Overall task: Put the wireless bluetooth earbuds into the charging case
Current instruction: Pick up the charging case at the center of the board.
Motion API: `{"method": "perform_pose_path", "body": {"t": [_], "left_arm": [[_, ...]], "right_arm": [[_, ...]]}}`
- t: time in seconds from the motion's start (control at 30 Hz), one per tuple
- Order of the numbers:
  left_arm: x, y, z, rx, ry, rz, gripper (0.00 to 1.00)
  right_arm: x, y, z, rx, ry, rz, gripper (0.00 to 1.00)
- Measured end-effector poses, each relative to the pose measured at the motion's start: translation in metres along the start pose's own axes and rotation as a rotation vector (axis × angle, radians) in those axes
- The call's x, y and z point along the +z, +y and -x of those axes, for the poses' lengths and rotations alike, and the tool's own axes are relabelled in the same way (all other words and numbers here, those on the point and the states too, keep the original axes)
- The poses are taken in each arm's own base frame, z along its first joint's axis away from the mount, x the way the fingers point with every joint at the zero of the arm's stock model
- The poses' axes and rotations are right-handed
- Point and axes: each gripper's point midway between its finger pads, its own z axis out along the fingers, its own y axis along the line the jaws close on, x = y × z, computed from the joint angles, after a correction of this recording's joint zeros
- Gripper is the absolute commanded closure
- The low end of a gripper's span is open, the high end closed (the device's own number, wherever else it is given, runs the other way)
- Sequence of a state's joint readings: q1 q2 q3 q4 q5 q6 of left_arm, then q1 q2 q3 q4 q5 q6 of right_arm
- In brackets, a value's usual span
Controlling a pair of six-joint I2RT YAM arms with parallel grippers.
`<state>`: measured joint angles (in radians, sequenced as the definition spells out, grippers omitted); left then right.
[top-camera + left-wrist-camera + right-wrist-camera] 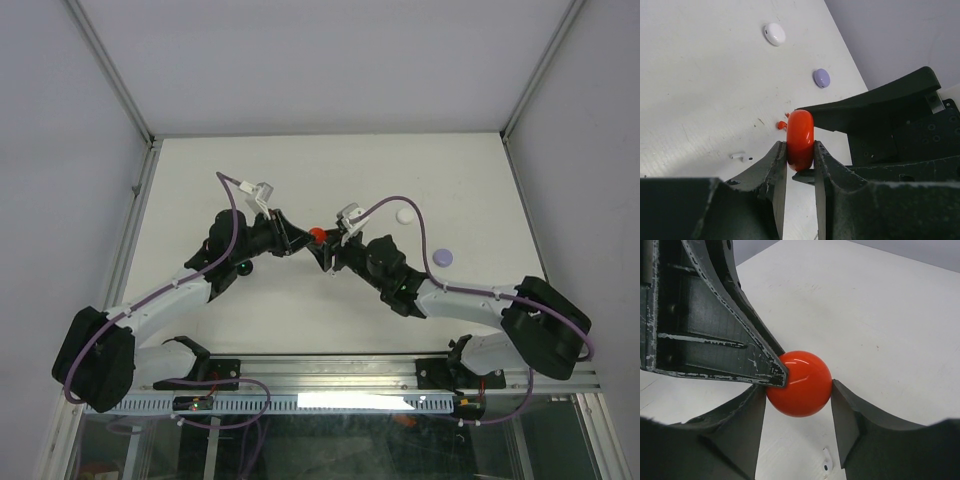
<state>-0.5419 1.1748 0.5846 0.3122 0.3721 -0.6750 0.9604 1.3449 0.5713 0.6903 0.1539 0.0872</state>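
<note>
A round red charging case [317,234] is held closed above the table between both grippers. My left gripper [800,152] is shut on its two flat faces, so the case [800,132] stands on edge. My right gripper [799,390] is opening, its fingers on either side of the case's rim [805,382]. Two tiny red earbuds [782,125] lie on the table just beyond the case. A white earbud [737,156] lies to the left of them and also shows in the right wrist view [826,460].
A white round case [404,215] and a lavender round case [443,258] lie on the table to the right; both show in the left wrist view, white [774,34] and lavender [821,78]. A small dark object [243,268] lies under the left arm.
</note>
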Motion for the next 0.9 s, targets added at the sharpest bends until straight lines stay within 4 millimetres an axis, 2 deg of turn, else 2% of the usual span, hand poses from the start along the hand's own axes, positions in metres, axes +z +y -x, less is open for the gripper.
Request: {"method": "perform_pose_path", "body": {"t": [0.2,0.33,0.37,0.4,0.47,0.6,0.73,0.9], "left_arm": [[-0.007,-0.004,-0.001,0.112,0.030,-0.007,0.85],[-0.011,-0.009,0.006,0.213,0.050,-0.007,0.87],[-0.012,-0.011,0.007,0.241,0.060,-0.009,0.87],[-0.013,-0.013,0.008,0.263,0.072,-0.015,0.87],[-0.015,-0.017,0.010,0.314,0.096,-0.026,0.87],[-0.020,-0.028,0.011,0.413,0.149,-0.072,0.87],[-0.026,-0.040,0.009,0.501,0.197,-0.143,0.86],[-0.032,-0.052,0.006,0.600,0.241,-0.227,0.86]], "right_arm": [[-0.009,0.000,0.006,0.001,0.016,0.041,0.42],[-0.018,-0.016,0.020,0.006,0.019,0.010,0.42],[-0.020,-0.024,0.023,0.007,0.022,-0.010,0.30],[-0.023,-0.033,0.027,0.009,0.029,-0.034,0.26],[-0.027,-0.036,0.037,0.001,0.045,0.017,0.26],[-0.037,-0.030,0.055,-0.030,0.087,0.172,0.27],[-0.047,-0.012,0.070,-0.076,0.132,0.329,0.29],[-0.055,0.013,0.068,-0.104,0.183,0.506,0.31]]}}
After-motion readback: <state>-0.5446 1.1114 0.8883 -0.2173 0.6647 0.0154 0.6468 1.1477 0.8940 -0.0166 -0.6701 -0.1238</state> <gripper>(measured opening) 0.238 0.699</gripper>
